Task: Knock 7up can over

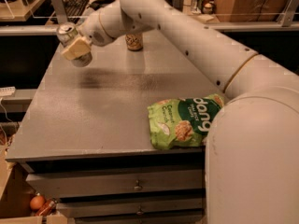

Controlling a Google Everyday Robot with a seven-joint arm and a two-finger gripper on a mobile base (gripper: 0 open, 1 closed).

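Observation:
The 7up can [68, 32], silver-topped and pale, is tilted with its top leaning to the upper left, near the far left of the grey table [93, 120]. My gripper [75, 48] is closed around its middle, with a cream finger [74, 47] across the can's body. The can's lower end [84, 59] shows just below the finger. It does not touch the table. My white arm reaches in from the right across the table's back.
An orange-brown patterned can [134, 41] stands at the back of the table, partly behind my arm. A green snack bag [184, 121] lies near the front right edge. Drawers [135, 185] sit below the tabletop. A shelf with a keyboard [74, 3] is behind.

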